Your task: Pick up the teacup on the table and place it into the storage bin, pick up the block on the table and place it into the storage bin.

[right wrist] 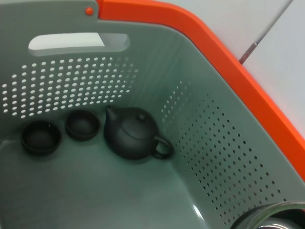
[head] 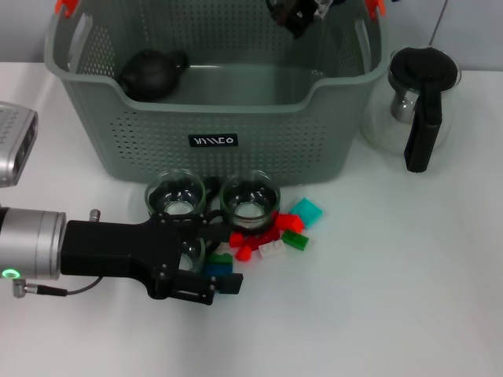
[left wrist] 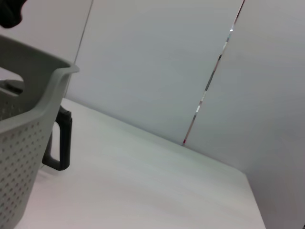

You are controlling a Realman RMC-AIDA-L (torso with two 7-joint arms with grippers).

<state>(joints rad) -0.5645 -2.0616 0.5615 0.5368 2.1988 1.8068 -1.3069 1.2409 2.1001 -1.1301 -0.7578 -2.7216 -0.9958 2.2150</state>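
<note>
The storage bin [head: 236,141] stands at the back of the table; its wall also shows in the left wrist view [left wrist: 24,143]. Two glass teacups [head: 174,194] [head: 251,200] stand in front of it. My left gripper [head: 224,263] lies low over the table with its jaws apart above a third glass teacup [head: 193,253], next to a green block [head: 220,258] and a blue block [head: 222,271]. Red blocks [head: 251,239] lie beside them. My right gripper [head: 299,14] hangs over the bin's far right side. A glass rim [right wrist: 271,217] shows at the edge of the right wrist view.
In the bin lie a black teapot [head: 149,73], also seen in the right wrist view [right wrist: 133,136], and two small black cups [right wrist: 40,137] [right wrist: 82,125]. A glass pitcher with a black handle [head: 416,106] stands right of the bin. Teal [head: 306,210], green [head: 295,240] and white [head: 271,248] blocks lie nearby.
</note>
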